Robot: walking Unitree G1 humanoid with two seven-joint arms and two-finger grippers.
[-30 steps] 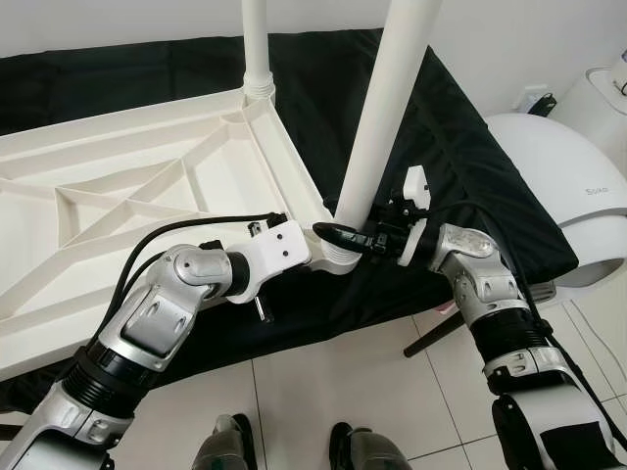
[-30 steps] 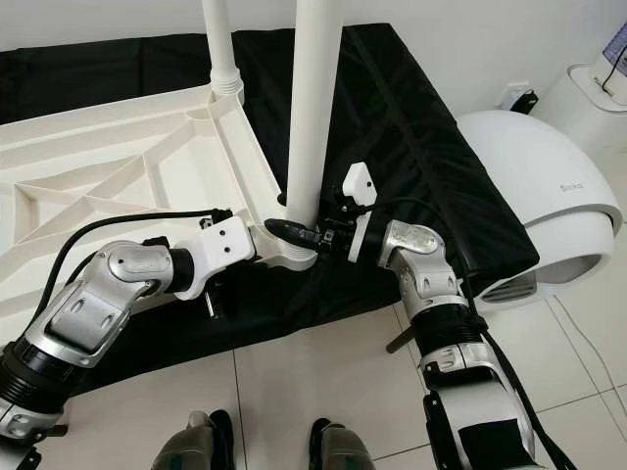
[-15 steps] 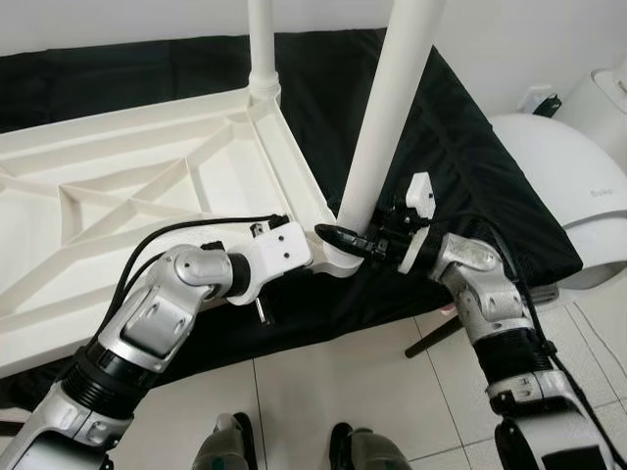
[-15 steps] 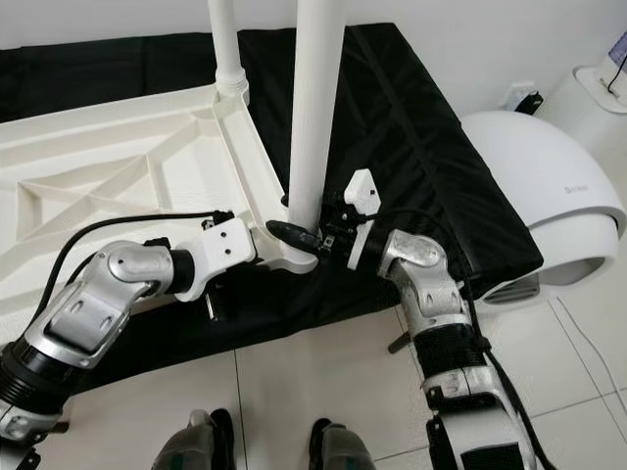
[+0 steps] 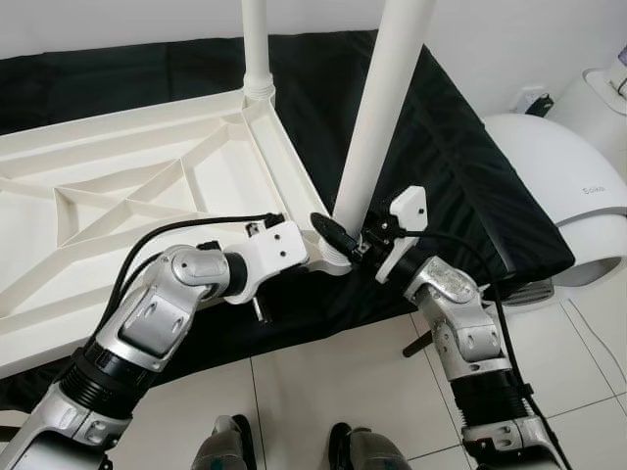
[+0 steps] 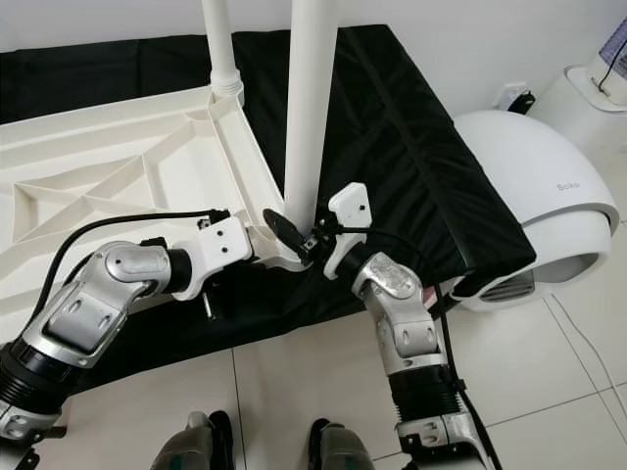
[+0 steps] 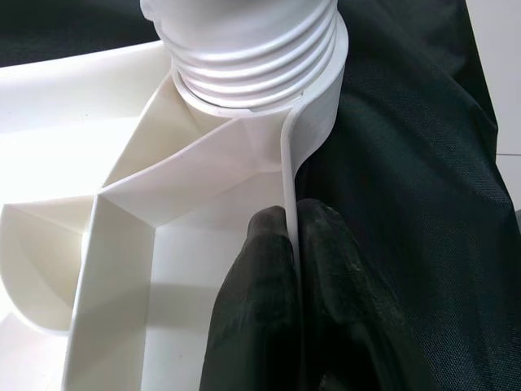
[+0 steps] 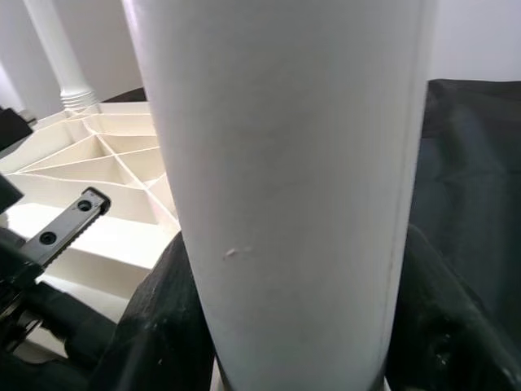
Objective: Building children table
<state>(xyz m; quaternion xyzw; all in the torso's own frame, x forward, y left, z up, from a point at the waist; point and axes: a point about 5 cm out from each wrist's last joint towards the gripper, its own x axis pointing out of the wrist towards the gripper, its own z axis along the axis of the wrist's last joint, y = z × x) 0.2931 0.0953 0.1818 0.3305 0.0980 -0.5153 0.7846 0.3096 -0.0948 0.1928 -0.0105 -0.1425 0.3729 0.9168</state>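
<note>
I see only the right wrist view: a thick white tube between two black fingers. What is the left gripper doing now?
Observer: The left gripper is shut on the table top rim, one finger on each side of the thin wall, just below the threaded socket.
Operator: Is the leg already in that socket?
Observer: Yes, the near leg stands in the corner socket, and the right gripper clasps it low down.
Operator: Any other leg mounted?
Observer: One, the far leg, upright at the next corner.

The upturned tabletop (image 5: 118,176) and its legs (image 5: 377,108) are plain white, lying on black cloth (image 5: 460,166). Both hands have black fingers (image 7: 260,326); the floor tiles (image 5: 323,382) are off-white.
</note>
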